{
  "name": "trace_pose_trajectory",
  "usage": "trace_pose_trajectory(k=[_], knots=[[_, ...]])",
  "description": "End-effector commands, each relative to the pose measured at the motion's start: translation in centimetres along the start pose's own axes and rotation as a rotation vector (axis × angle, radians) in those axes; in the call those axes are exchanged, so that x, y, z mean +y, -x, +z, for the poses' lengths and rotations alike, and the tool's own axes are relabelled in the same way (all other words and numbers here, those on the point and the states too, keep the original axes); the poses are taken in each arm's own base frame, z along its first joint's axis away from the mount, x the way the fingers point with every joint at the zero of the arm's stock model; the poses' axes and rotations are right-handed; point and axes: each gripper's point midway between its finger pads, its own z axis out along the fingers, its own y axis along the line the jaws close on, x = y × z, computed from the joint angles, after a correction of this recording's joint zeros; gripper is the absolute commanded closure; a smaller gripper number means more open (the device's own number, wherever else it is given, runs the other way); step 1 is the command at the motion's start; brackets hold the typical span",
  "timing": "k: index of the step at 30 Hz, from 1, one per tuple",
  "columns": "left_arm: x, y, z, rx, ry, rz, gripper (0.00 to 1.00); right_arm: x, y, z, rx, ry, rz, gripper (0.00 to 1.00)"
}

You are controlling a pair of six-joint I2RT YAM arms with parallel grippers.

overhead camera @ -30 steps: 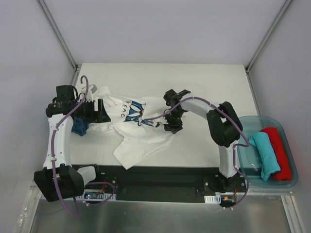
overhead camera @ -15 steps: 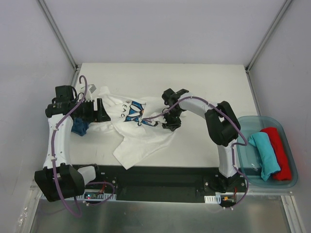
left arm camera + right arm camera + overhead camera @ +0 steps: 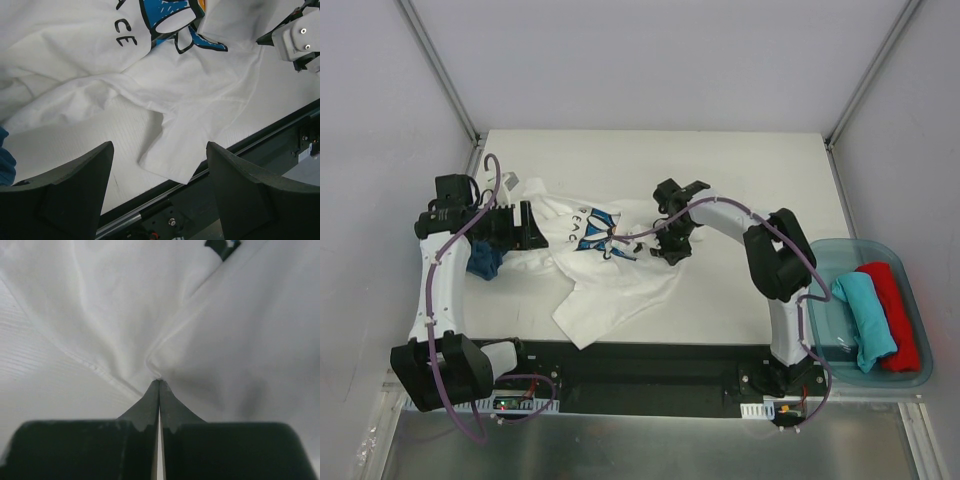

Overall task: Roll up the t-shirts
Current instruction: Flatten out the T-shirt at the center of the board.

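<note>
1. The white t-shirt (image 3: 605, 285) lies crumpled on the left-middle of the bench (image 3: 750, 180). Its blue chest print (image 3: 603, 222) faces up and one corner trails toward the near edge.
2. The right pincer (image 3: 159, 384) is closed tight on a fold at the shirt's right side. The cloth puckers into the tips, so I judge it is held there to be drawn out flat.
3. The left pincer (image 3: 159, 150) stands wide with nothing between its fingers, over the shirt's left part. It is probably placed to take the opposite side for stretching.
4. A dark blue t-shirt (image 3: 483, 262) sits bunched under the left arm, just beside the white one, and could get dragged along with it.
5. The teal t-shirt (image 3: 865, 322) and red t-shirt (image 3: 898, 312) lie rolled side by side in a tub (image 3: 825, 320) off the bench's right edge. They look finished.
6. The far and right parts of the bench are bare, so spreading the shirt that way looks safest. The shirt's trailing corner lies close to the front edge and could slip over.
</note>
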Motion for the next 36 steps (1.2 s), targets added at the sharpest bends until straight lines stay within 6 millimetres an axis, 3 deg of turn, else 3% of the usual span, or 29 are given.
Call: trace_pose_trajectory(k=[1, 3, 5, 9, 14, 20, 22, 25, 27, 29, 30, 31, 32, 33, 34, 36], knots=[[-0.5, 1.6, -0.7, -0.045, -0.016, 0.017, 0.25, -2.2, 2.6, -6.3, -0.144, -0.189, 0.181, 1.0], [-0.6, 1.9, -0.8, -0.048, -0.023, 0.024, 0.26, -3.6, 3.2, -9.0, -0.218, -0.292, 0.324, 0.99], [-0.5, 2.3, -0.8, -0.053, -0.021, 0.034, 0.26, -4.8, 2.6, -11.1, -0.264, -0.376, 0.431, 0.99], [-0.1, 2.7, -0.5, -0.043, -0.019, 0.054, 0.27, -4.9, 1.4, -14.8, -0.34, -0.455, 0.637, 0.99], [1.5, 2.9, 0.9, 0.01, -0.013, 0.042, 0.28, -4.3, -1.2, -15.3, -0.332, -0.483, 0.682, 0.99], [2.3, 4.8, 1.6, 0.016, -0.012, 0.047, 0.29, -5.6, -5.6, -16.1, -0.304, -0.541, 0.813, 0.99], [2.7, 5.0, 2.0, 0.026, -0.008, 0.05, 0.29, -6.1, -6.5, -17.0, -0.328, -0.563, 0.845, 0.99], [3.7, 5.2, 2.5, 0.048, 0.035, 0.075, 0.29, -6.1, -6.2, -17.3, -0.349, -0.558, 0.846, 0.99], [4.5, 5.7, 2.4, 0.054, 0.075, 0.085, 0.29, -5.4, -5.6, -17.0, -0.359, -0.52, 0.792, 0.99], [4.6, 6.0, 2.5, 0.06, 0.076, 0.08, 0.29, -3.6, -4.5, -15.7, -0.311, -0.447, 0.702, 0.97], [4.5, 6.1, 2.5, 0.06, 0.07, 0.08, 0.29, -2.9, -4.4, -15.2, -0.257, -0.427, 0.577, 0.8], [4.4, 6.0, 2.5, 0.062, 0.067, 0.078, 0.29, -1.0, -3.9, -13.4, -0.208, -0.362, 0.523, 0.55], [4.3, 5.9, 2.5, 0.068, 0.065, 0.077, 0.29, -0.2, -4.0, -12.4, -0.179, -0.344, 0.47, 0.49], [4.3, 5.8, 2.5, 0.071, 0.063, 0.077, 0.29, 0.4, -3.3, -12.8, -0.171, -0.371, 0.333, 0.47], [4.3, 5.7, 2.5, 0.076, 0.064, 0.077, 0.29, 1.3, -3.9, -10.9, -0.164, -0.357, 0.278, 0.45], [4.3, 5.2, 2.4, 0.091, 0.064, 0.075, 0.29, 1.9, -3.2, -10.1, -0.146, -0.366, 0.043, 0.45]])
